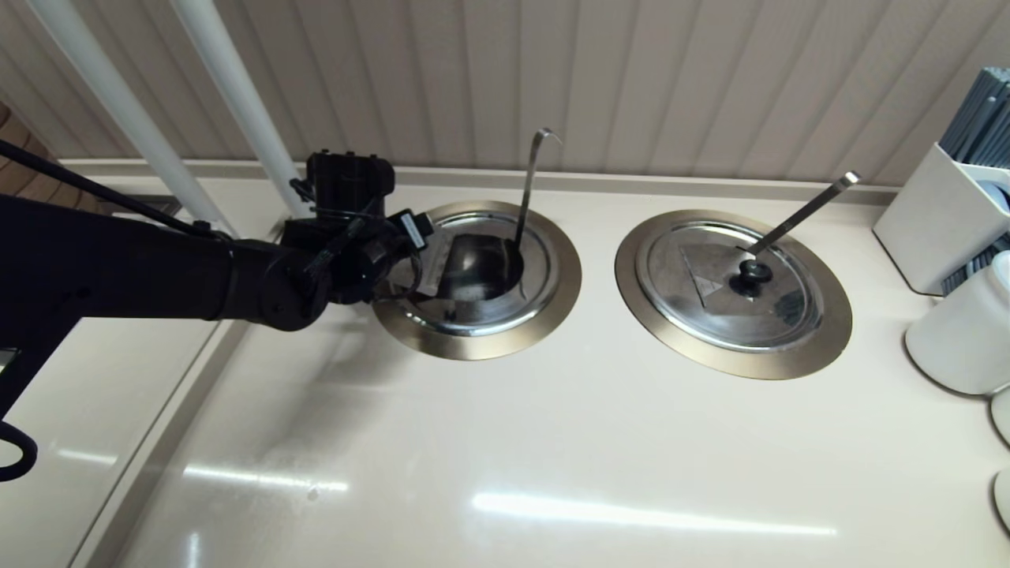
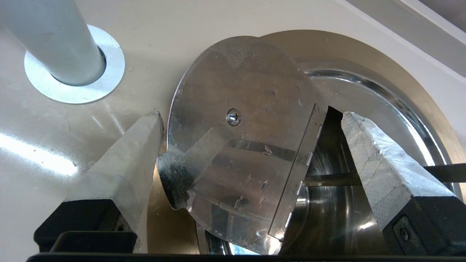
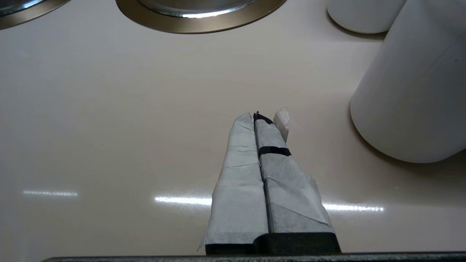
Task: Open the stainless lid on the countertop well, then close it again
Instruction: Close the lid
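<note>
I'm on the left arm, reaching in from the left across the table [image 1: 552, 442]; the left end effector [image 2: 251, 120] sits at the left edge of the countertop well [image 1: 552, 312], and my wrist camera shows its two padded fingers [image 2: 134, 160] spread wide apart, gripping nothing; the stainless lid [image 2: 236, 145] stands between them, tipped up on edge with its underside and centre screw facing me; one finger lies just beside the lid's rim, though I can't tell if it touches, and the other hangs over the open bowl, clear of the lid. In the head view the lid [image 1: 442, 276] leans at the left side of the well, partly hidden behind my wrist; the dark bowl is exposed to its right; the thin hook-tipped ladle handle [image 1: 533, 185] rises out of the bowl toward the back wall. To the right, well apart, the twin lid [image 1: 730, 284] lies flat and shut on its own ring, its straight handle [image 1: 805, 209] angling up to the right. The right end effector [image 3: 260, 122] hovers over bare table with its wrapped fingers pressed together, empty; a white container [image 3: 411, 91] stands near it; a white post [image 2: 51, 40] rises from the table just beside the open well.
</note>
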